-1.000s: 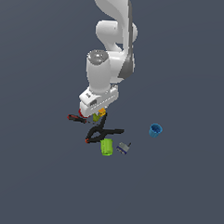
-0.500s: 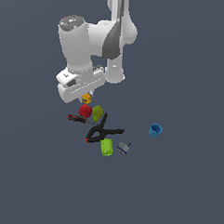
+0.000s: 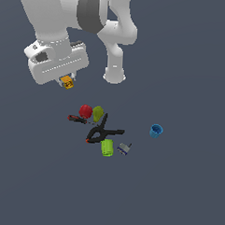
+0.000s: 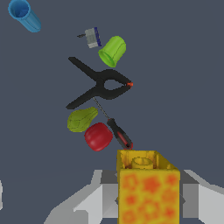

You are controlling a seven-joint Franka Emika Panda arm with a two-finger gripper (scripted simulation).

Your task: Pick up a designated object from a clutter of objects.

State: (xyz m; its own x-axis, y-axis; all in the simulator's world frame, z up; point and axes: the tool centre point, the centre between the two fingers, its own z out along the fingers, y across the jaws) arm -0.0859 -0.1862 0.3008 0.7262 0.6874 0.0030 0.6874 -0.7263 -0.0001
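Observation:
The designated object, a tiny orange-yellow block [image 3: 67, 82] [image 4: 147, 188], hangs well above the floor, and my gripper [image 3: 66, 80] [image 4: 148, 199] is shut on it. In the wrist view its grey fingers [image 4: 101, 199] flank the block on both sides. The clutter of objects lies on the floor below and toward the exterior view's right: a red ball [image 3: 85, 111] [image 4: 98, 136], a yellow-green pear shape [image 3: 98, 113] [image 4: 81, 119], a black clamp [image 3: 103, 130] [image 4: 101, 85], a green cylinder [image 3: 107, 147] [image 4: 113, 50] and a small grey-blue piece [image 3: 124, 148] [image 4: 92, 37].
A blue cup [image 3: 156, 131] [image 4: 25, 15] lies apart at the exterior view's right. A red-and-black screwdriver [image 3: 77, 119] [image 4: 119, 134] rests beside the red ball. The arm's white base post [image 3: 114, 70] stands behind the clutter.
The arm has lifted away from the clutter, up and toward the exterior view's left, carrying the orange-yellow block. The items on the floor have stayed put.

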